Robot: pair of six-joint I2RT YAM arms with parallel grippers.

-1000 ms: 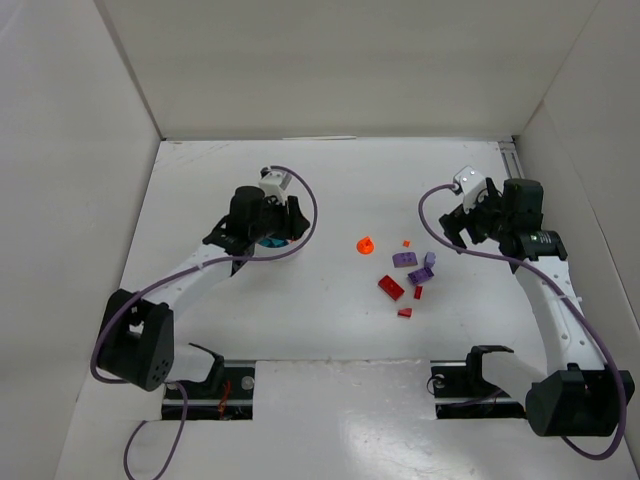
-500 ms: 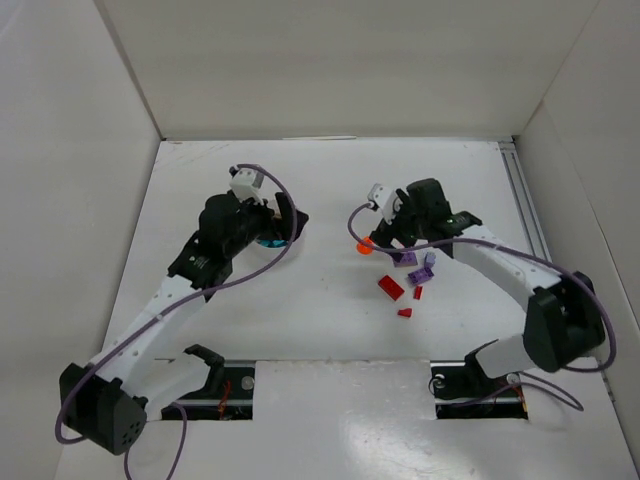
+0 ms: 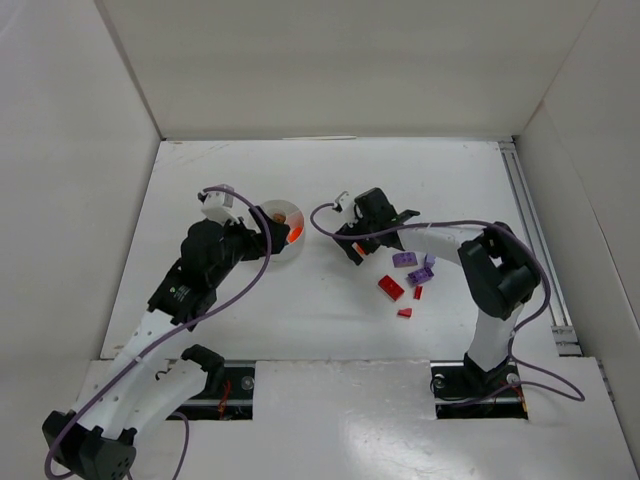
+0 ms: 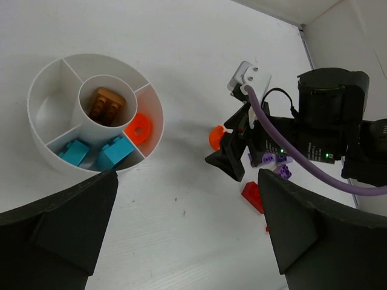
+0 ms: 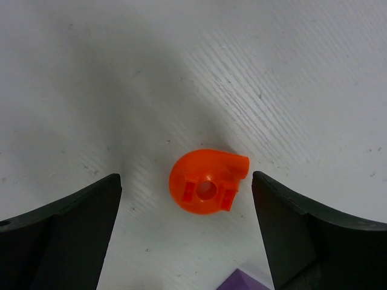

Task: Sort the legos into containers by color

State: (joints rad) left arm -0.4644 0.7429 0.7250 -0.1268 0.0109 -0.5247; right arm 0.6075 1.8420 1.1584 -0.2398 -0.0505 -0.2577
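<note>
The white divided dish point(image 4: 36, 96) holds two teal bricks point(image 4: 75, 152), an orange ring piece point(image 4: 140, 128) in one wedge and a brown brick point(image 4: 104, 104) in the hub. My left gripper point(image 4: 187, 241) hangs open near the dish point(image 3: 283, 222), nothing between its fingers. My right gripper point(image 5: 186, 199) stands open low over the table, with a loose orange ring-shaped lego point(image 5: 207, 181) between its fingers, untouched. In the top view that gripper point(image 3: 354, 245) partly hides this piece. Purple bricks point(image 3: 404, 259) and red bricks point(image 3: 390, 288) lie to its right.
White walls close in the table on the left, back and right. A metal rail point(image 3: 530, 220) runs along the right edge. The right arm's purple cable point(image 3: 440, 228) loops above the loose bricks. A purple brick corner point(image 5: 242, 281) shows just below the orange piece.
The left gripper opened and drew back from over the dish toward the near left. The right arm swung left and came down around the loose orange piece.
</note>
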